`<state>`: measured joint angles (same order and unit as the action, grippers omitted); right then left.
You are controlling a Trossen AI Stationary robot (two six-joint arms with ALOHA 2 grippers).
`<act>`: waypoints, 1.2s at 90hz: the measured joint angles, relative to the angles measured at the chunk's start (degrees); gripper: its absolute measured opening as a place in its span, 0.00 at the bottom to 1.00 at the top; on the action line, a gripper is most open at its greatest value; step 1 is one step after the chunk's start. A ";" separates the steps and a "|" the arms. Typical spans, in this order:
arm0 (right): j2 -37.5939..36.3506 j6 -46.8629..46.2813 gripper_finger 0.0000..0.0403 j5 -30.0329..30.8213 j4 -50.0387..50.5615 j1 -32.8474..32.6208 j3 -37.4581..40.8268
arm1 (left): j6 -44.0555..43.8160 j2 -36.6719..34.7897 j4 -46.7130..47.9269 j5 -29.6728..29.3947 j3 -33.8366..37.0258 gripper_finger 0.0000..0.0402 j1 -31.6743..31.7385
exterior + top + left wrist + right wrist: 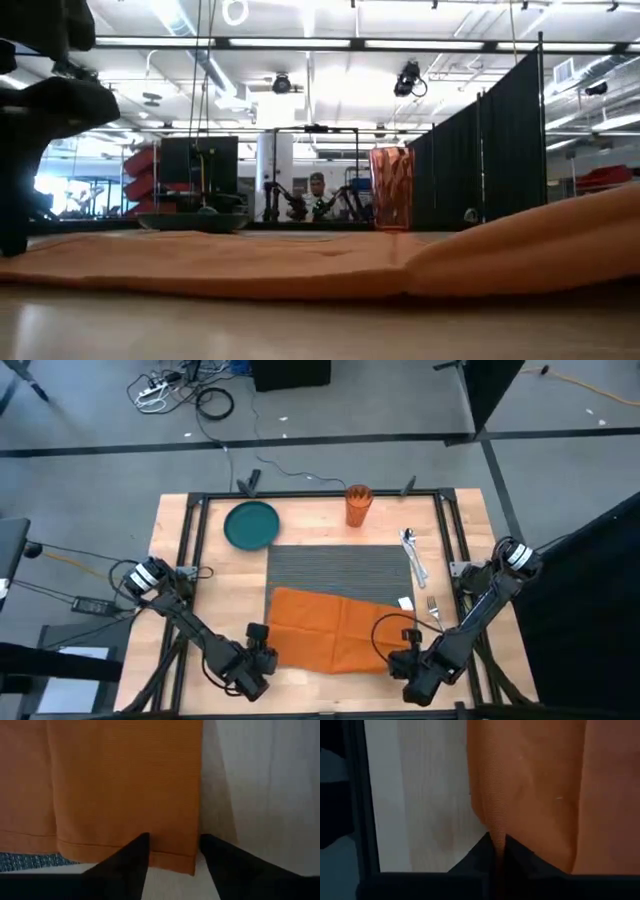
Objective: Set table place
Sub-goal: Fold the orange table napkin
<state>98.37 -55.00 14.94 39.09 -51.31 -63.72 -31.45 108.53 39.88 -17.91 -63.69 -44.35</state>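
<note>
The dark grey ribbed placemat (340, 565) lies mid-table on the wooden table (210, 590). An orange napkin (330, 625) covers the mat's near part and the wood in front of it. My left gripper (262, 652) stands open at the napkin's near left corner (175, 852), one finger on either side of that corner. My right gripper (408, 657) is shut on the napkin near its near right corner. In the low view the napkin's right part (560, 240) bulges up. My right gripper pinches a raised fold of the napkin (496, 831) between its two fingers, near the cloth's near right edge. The fingers come from the table's right side. The cloth rises in a ridge at the fingers; the rest lies on the table and mat.
A teal plate (251, 524) sits at the far left and an orange cup (358, 505) at the far middle. A spoon and knife (412, 555) and a fork (434, 610) lie to the right of the mat. The black frame (190, 550) runs along the table's edges.
</note>
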 joint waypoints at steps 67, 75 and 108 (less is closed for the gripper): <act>-0.06 -1.68 0.00 -0.03 -0.93 -1.87 -0.02 | -2.42 0.39 18.03 3.32 -14.66 0.00 1.53; -0.07 -4.49 0.00 0.48 -0.91 -3.33 -0.02 | -3.06 0.29 20.81 -0.23 -16.74 0.00 1.52; -1.60 -14.47 0.00 5.61 2.98 -4.20 -0.04 | 0.10 -0.15 25.01 -7.74 -17.41 0.00 7.61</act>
<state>96.77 -69.47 20.55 42.07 -55.51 -63.77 -31.36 108.38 64.90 -25.65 -81.10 -36.74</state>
